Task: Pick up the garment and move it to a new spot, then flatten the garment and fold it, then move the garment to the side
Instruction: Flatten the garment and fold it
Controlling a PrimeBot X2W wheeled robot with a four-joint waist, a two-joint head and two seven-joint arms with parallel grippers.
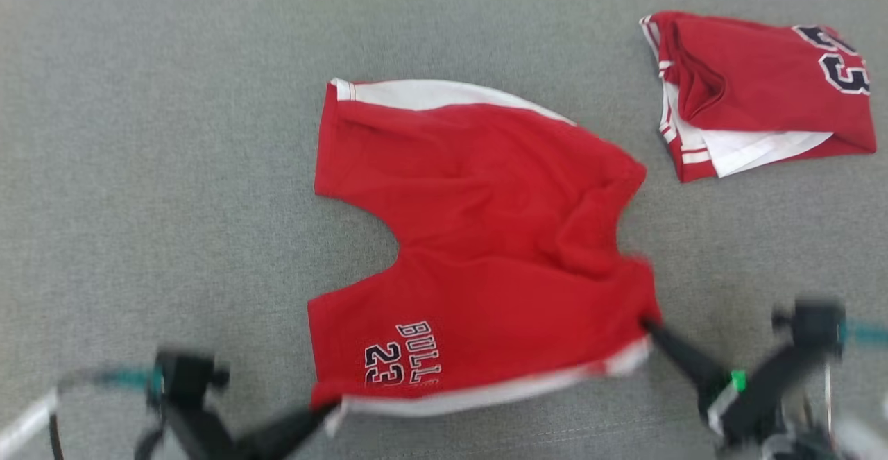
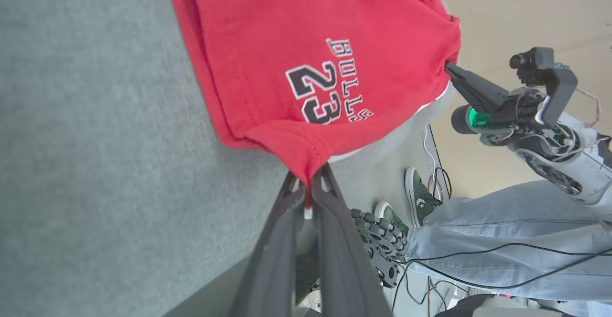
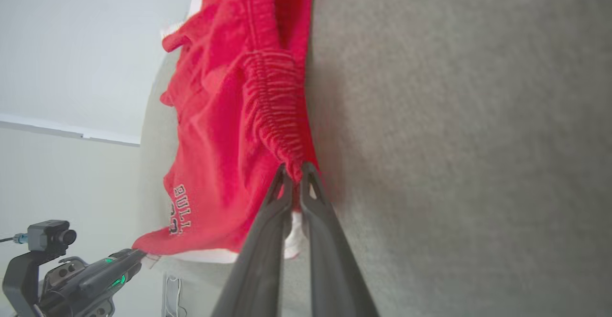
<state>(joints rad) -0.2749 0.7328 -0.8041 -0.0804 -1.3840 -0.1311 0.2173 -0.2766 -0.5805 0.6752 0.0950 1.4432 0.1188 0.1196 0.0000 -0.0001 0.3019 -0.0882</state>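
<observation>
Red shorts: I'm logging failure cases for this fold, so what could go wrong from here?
1. The left gripper pinches just a hem corner of the shorts, and the right gripper just the waistband end. Either thin pinch could slip under tension.
2. The cloth is bunched near the waistband, so creases may get folded in.
3. The folded garment lies close on the right, and a sideways move could disturb it.

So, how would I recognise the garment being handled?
On the grey surface, look at the middle. The red shorts there, near corners pinched by the left gripper and right gripper, lie spread open, unlike the folded garment at far right.
</observation>
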